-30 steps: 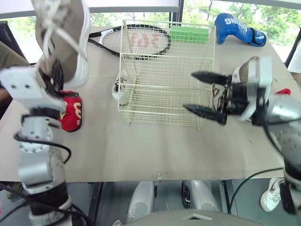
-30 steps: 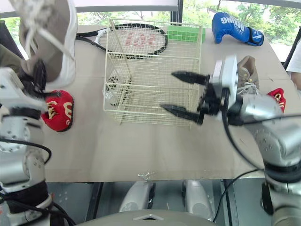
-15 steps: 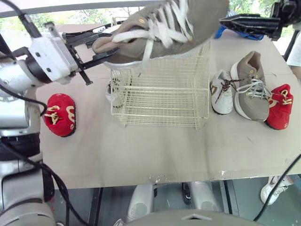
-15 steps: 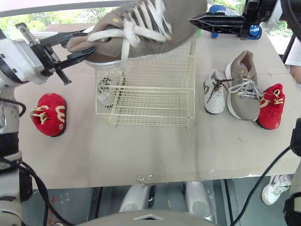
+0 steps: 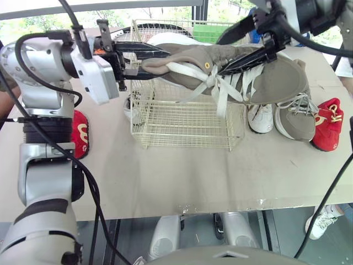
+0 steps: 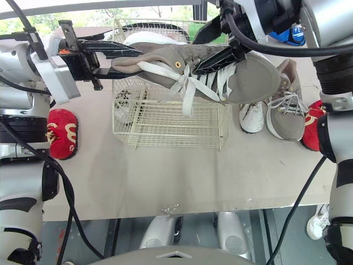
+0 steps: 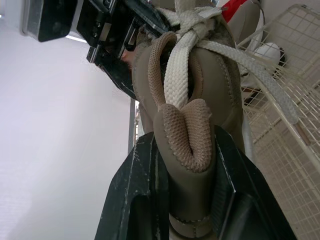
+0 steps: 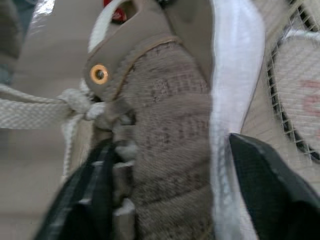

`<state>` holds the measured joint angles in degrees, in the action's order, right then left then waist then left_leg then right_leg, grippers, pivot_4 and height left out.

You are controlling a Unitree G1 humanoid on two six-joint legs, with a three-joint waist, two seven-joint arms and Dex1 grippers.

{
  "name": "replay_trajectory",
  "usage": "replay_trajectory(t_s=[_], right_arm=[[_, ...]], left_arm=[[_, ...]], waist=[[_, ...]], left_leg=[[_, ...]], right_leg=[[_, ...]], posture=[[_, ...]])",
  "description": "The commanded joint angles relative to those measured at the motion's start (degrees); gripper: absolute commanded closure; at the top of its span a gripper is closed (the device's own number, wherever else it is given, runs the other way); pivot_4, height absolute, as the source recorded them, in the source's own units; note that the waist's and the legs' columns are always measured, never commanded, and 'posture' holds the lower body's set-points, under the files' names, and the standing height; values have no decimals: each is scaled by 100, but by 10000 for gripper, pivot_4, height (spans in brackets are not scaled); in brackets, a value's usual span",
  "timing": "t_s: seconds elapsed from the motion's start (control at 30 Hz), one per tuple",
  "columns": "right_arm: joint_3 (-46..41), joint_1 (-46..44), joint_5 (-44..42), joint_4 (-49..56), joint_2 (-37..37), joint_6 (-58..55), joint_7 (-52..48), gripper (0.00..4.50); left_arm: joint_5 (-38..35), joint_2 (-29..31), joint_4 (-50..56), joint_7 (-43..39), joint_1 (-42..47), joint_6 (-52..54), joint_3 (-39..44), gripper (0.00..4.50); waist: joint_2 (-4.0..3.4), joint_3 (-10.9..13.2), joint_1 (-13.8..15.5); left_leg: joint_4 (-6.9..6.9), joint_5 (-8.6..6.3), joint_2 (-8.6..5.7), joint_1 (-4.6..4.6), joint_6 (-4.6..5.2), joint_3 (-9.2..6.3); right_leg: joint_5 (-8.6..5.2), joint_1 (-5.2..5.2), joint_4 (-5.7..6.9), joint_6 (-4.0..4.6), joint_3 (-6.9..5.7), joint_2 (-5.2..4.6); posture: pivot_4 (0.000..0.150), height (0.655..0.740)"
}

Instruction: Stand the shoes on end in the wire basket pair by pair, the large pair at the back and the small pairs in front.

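The large shoe point(image 5: 265, 83) is in the air over the top rim of the wire basket point(image 5: 187, 118), carried by the left arm alone. Its long axis runs across the table point(image 5: 182, 176), roughly parallel to the near edge. The toe points toward the right edge and the heel end toward the left edge. It is rolled over, so the white sole faces up and away toward the far edge, and the laces point(image 5: 220, 94) dangle toward the basket.

The left gripper point(image 5: 151, 62) is pinched on the padded heel collar (the left wrist view shows the mesh folded between the two black fingers). The right gripper point(image 5: 220, 57) straddles the middle of the shoe, one finger against the laced upper and the other along the sole, closing on it.

The basket stands near the middle of the table, closer to the far edge. A small white shoe point(image 6: 124, 102) lies at its left wall; I cannot tell whether it sits inside the wire or just outside.

Near the right edge three shoes lie side by side: a second small white shoe point(image 5: 260, 117), the other large shoe point(image 5: 292, 118) and a red shoe point(image 5: 328, 124). Another red shoe point(image 6: 62, 137) lies near the left edge, well apart from the basket.
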<state>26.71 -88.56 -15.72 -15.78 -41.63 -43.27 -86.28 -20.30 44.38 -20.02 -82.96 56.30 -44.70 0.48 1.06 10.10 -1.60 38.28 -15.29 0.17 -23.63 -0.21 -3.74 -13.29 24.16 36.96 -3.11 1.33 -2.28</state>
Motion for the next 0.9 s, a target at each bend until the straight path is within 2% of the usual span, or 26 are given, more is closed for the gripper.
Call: replay_trajectory(t_s=[0.03, 0.13, 0.17, 0.2, 0.23, 0.27, 0.37, 0.43, 0.47, 0.53, 0.63, 0.7, 0.8, 0.83, 0.9], right_arm=[[186, 27, 154, 6, 143, -57, -351, 32859], [86, 61, 208, 47, 204, -72, -428, 41912], [26, 77, 199, 72, 216, -80, -436, 43318], [-185, 96, 65, 104, 245, -155, -399, 43762], [-341, 108, -30, 124, 270, -217, -373, 43793], [-450, 121, -83, 147, 286, -270, -361, 43840], [-1139, 184, -491, 211, 377, -730, -118, 43880], [-1937, 371, -893, 251, 705, -1077, 532, 43884], [-2287, 463, -1060, 280, 904, -1112, 849, 43886], [-2980, 617, -1417, 379, 1421, -972, 1538, 43892], [-3557, 566, -1636, 476, 2170, -801, 2703, 43892], [-3795, 476, -1538, 396, 2718, -155, 3496, 43892], [-4004, 382, -1319, -63, 3523, 1063, 4517, 43892], [-4035, 375, -1284, -184, 3680, 1324, 4730, 43892], [-3960, 543, -996, -476, 4089, 2528, 5049, 43892]], left_arm=[[-131, 56, 111, -85, 227, -284, 13, 38272], [-279, 200, 272, -63, 160, 86, 77, 38272], [-398, 287, 422, 52, 76, 536, 144, 33446], [-665, 400, 702, 458, -110, 1528, 273, 28383], [-851, 477, 912, 759, -245, 2245, 369, 26320], [-962, 528, 1092, 973, -345, 2725, 437, 21229], [-2495, 962, 2052, 2125, -1357, 5281, 1224, 7627], [-3548, 1079, 2673, 2992, -2615, 6641, 2201, 6815], [-3983, 1022, 2997, 3271, -3181, 7002, 2608, 6815], [-4276, 786, 3679, 3831, -4142, 7361, 3200, 6815], [-4827, 229, 4749, 4530, -5383, 7672, 3730, 6815], [-5150, -173, 5314, 4962, -5997, 7713, 3929, 6815], [-5158, -528, 5829, 5123, -6645, 7601, 4045, 6815], [-5206, -594, 5903, 5200, -6738, 7570, 4069, 6815], [-5162, -699, 6084, 5193, -7013, 7506, 4129, 6815]], waist=[[1, -1, 13], [1, -1, 15], [1, -1, 6], [1, -1, -5], [0, -1, -24], [0, -1, -45], [0, 0, -108], [2, 0, -221], [3, -1, -281], [-1, 1, -359], [20, -9, -351], [24, -12, -293], [28, -14, -152], [33, -18, -85], [39, -22, -27]], left_leg=[[3, 0, -2, -3, 0, -3], [7, 0, -4, -2, 0, -7], [7, 0, -3, 0, 0, -7], [6, 0, -3, 0, 0, -9], [6, 0, -3, -1, 0, -11], [2, 0, -3, -2, 0, -13], [1, 0, -3, -12, 0, -25], [-6, 0, -1, -16, -1, -46], [-5, 0, 3, -10, -1, -49], [-12, 1, 5, -3, -2, -63], [-10, 1, -1, -14, -4, -65], [-9, 0, -15, -2, -7, -59], [1, 1, -30, 1, -8, -56], [3, 2, -41, 0, -9, -63], [3, 4, -52, 2, -12, -63]], right_leg=[[1, 0, -1, -3, -4, -2], [2, 0, -2, -3, -7, -3], [2, 0, -1, -3, -7, -2], [1, 1, 1, -3, -7, -2], [1, 2, 7, -3, -8, -2], [1, 2, 18, -3, -9, -2], [0, 13, 21, -4, -8, -2], [1, 38, 41, -4, 5, -3], [0, 40, 48, -3, 5, -5], [1, 67, 76, 0, 15, -12], [3, 84, 92, 2, 6, -28], [4, 79, 92, 2, 17, -50], [10, 80, 81, 1, 20, -56], [10, 80, 86, 1, 12, -63], [10, 74, 86, 1, 5, -66]], posture=[[1500, 7400], [1500, 7400], [1500, 7400], [1500, 7400], [1500, 7400], [1500, 7400], [1500, 7400], [1500, 7400], [1500, 7400], [1500, 7400], [1500, 7400], [1500, 7400], [1500, 7400], [1500, 7400], [1500, 7400]])
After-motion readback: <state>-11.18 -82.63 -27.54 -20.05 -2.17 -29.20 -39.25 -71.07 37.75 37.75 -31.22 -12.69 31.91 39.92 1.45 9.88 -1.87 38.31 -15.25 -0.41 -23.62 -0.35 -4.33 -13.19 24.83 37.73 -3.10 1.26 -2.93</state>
